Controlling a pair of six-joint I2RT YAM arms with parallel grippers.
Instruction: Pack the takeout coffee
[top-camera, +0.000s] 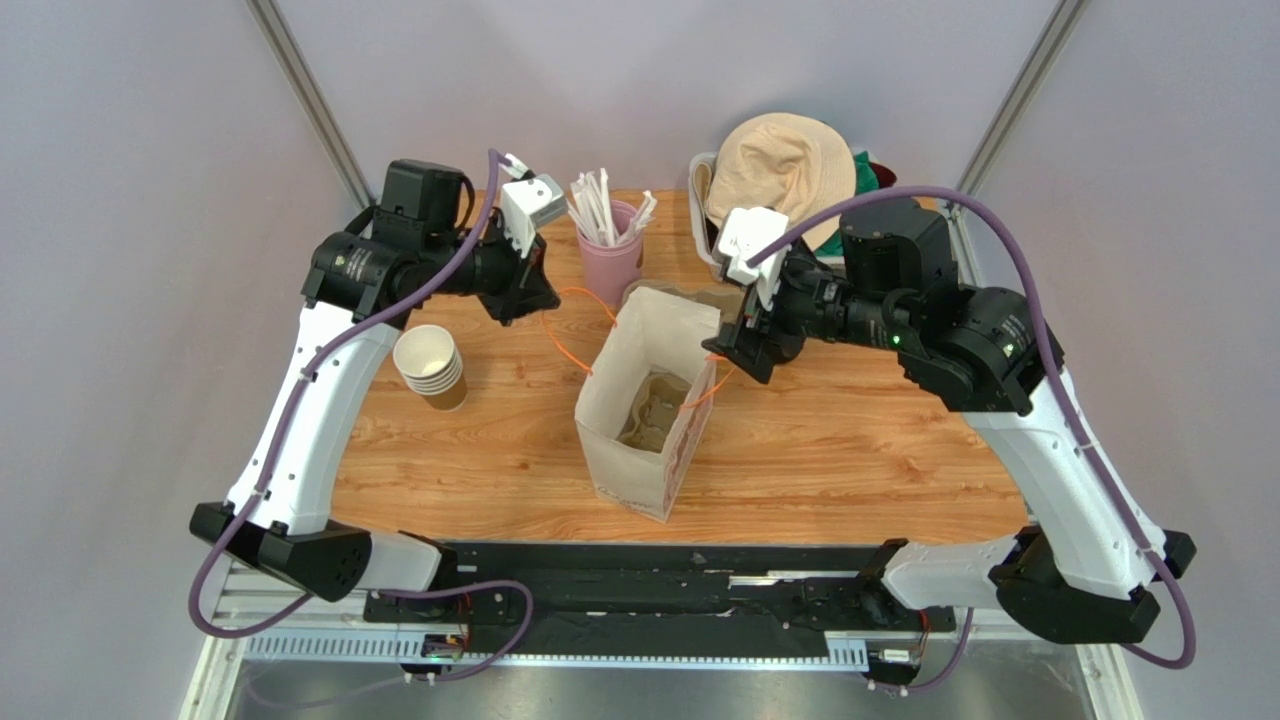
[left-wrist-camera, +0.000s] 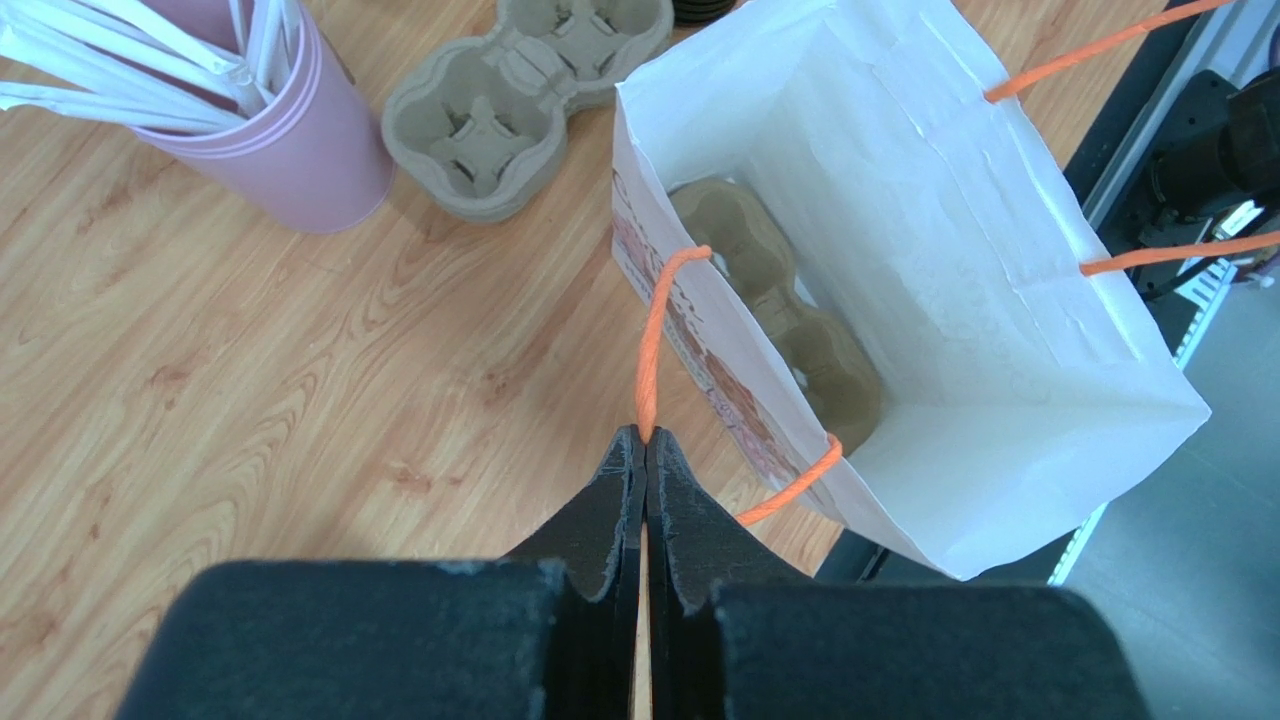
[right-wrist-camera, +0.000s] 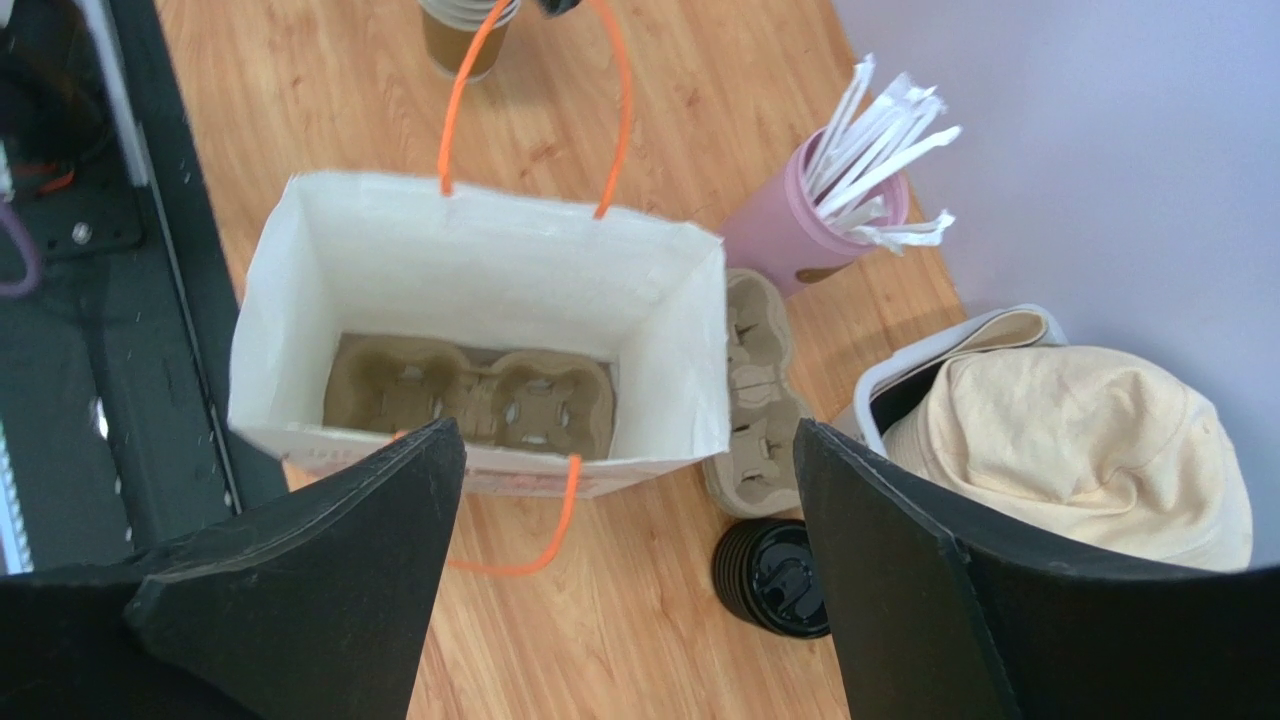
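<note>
The wooden table (top-camera: 902, 435) is taken up in its middle by a white paper bag (top-camera: 639, 483), stood upright directly beneath the right claw (right-wrist-camera: 624, 443). That claw is spread wide and carries nothing. It is hung over the bag's mouth, judged to be closing in on the bag's free orange handle to grip it. A cream hat (right-wrist-camera: 1082, 435) is seen in a container beyond and to one side of it.

A moulded cup carrier (right-wrist-camera: 466, 393) is laid on the bag's floor below the right claw, presumably so that a cup is steadied once lowered in; its wells are empty. A second carrier (right-wrist-camera: 751, 405) is left on the table just beside the bag, ahead of the left claw (left-wrist-camera: 646, 458), near a pink cup (right-wrist-camera: 781, 225) of stirrers.

No lidded coffee is shown in any view. Only a stack of lidless cups (top-camera: 431, 365), to the left of the left claw, and a stack of black lids (right-wrist-camera: 769, 578), near the right claw, are found.

The bag's other orange handle (left-wrist-camera: 649, 338) is pinched in the left claw's closed fingers and drawn taut, judged to hold the mouth open and the bag steady.
</note>
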